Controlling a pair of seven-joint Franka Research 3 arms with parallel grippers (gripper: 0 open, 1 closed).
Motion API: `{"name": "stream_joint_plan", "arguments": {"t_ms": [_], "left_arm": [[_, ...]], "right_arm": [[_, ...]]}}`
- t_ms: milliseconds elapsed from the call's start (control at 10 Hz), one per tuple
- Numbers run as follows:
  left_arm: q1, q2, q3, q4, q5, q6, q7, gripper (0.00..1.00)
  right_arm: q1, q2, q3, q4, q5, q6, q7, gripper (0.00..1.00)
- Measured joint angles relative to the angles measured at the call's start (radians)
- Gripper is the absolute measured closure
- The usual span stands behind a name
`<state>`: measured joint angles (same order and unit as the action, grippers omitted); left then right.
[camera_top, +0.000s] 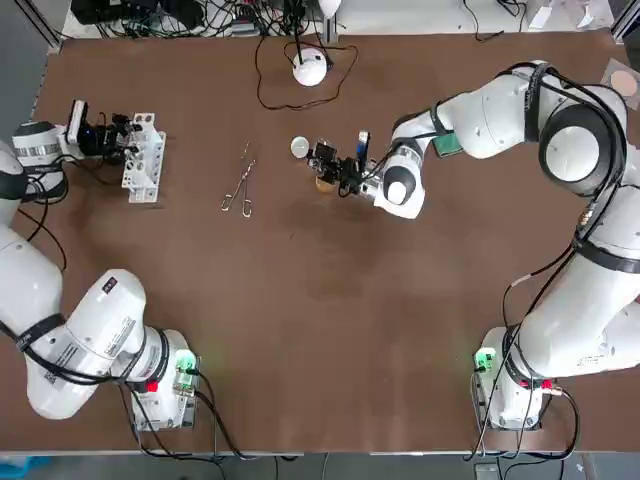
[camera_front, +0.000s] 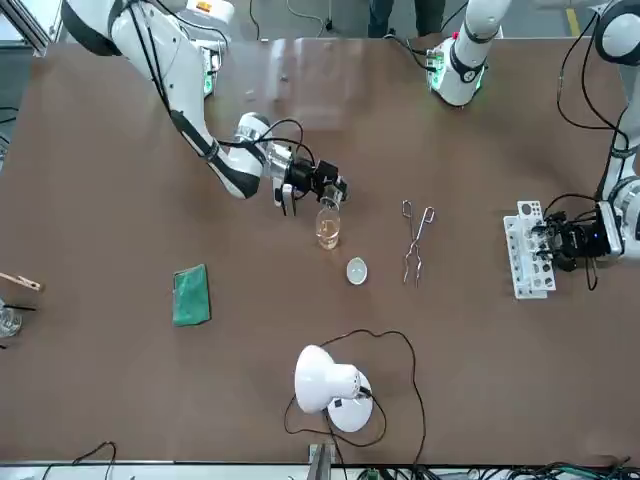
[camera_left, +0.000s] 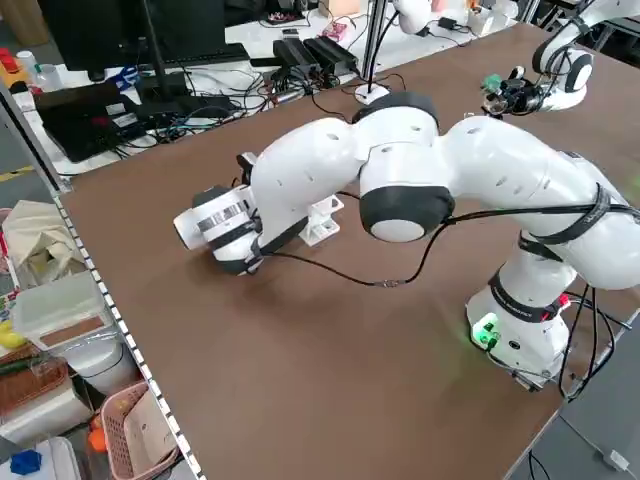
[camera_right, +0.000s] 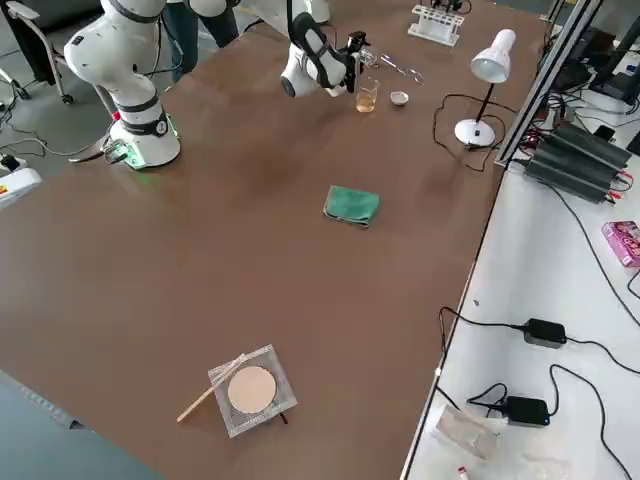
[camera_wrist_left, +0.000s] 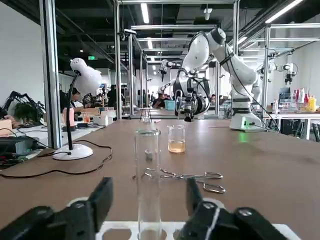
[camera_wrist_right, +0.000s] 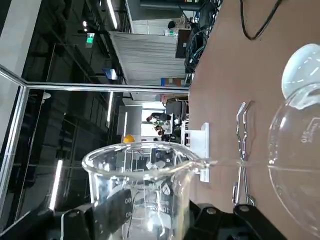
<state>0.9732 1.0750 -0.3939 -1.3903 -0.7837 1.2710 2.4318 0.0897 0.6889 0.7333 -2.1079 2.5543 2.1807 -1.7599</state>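
My right gripper (camera_top: 335, 172) reaches to the table's middle and is shut on a small clear beaker (camera_wrist_right: 140, 185), tipped on its side. Its lip is above the rim of a second glass beaker (camera_wrist_right: 295, 165). That second beaker (camera_front: 328, 230) stands upright on the table with amber liquid in it. My left gripper (camera_top: 120, 135) is at the far left, open, with its fingers on either side of a test tube (camera_wrist_left: 147, 175). The tube stands upright in the white rack (camera_top: 143, 158), apart from both fingers.
Metal tongs (camera_top: 240, 187) lie between the rack and the beaker. A small round glass dish (camera_top: 300, 147) lies beside the beaker. A white desk lamp (camera_top: 310, 68) with its cable stands farther back. A green sponge (camera_front: 190, 295) and a wire gauze square (camera_right: 250, 390) lie to the right.
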Motion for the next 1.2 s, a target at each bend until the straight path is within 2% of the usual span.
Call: {"name": "stream_joint_plan", "arguments": {"t_ms": [100,200,800,1200], "left_arm": [[0.0,-0.016,0.0,0.003,0.0,0.0,0.0,0.07],[0.0,-0.041,0.0,0.005,0.001,0.0,0.0,0.0],[0.023,-0.24,-0.002,0.009,0.108,-0.051,-0.054,0.0],[0.011,-0.374,-0.05,0.01,0.125,-0.054,-0.216,0.0]], "right_arm": [[0.0,0.0,0.001,0.001,0.0,0.0,0.009,0.62],[-0.001,0.0,0.002,0.001,0.0,0.0,0.024,0.62],[-0.017,-0.002,0.011,0.003,0.0,-0.002,0.092,0.62],[-0.025,-0.002,0.017,0.004,0.0,-0.002,0.149,0.62]]}}
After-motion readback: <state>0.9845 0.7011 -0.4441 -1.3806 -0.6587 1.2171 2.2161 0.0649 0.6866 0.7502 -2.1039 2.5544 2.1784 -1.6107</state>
